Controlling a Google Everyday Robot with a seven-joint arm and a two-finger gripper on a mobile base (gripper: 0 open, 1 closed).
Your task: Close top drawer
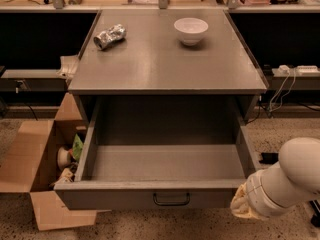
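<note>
Gaping one top drawer (165, 162), end effector (243, 207) beside

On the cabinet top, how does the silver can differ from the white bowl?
The can is silver, crushed and lying on its side; the bowl is white, intact and upright. The can sits at the top's rear left, the bowl at rear centre-right. Both rest on the grey cabinet top, above the open top drawer; the claw is by that drawer's front right corner.
</note>
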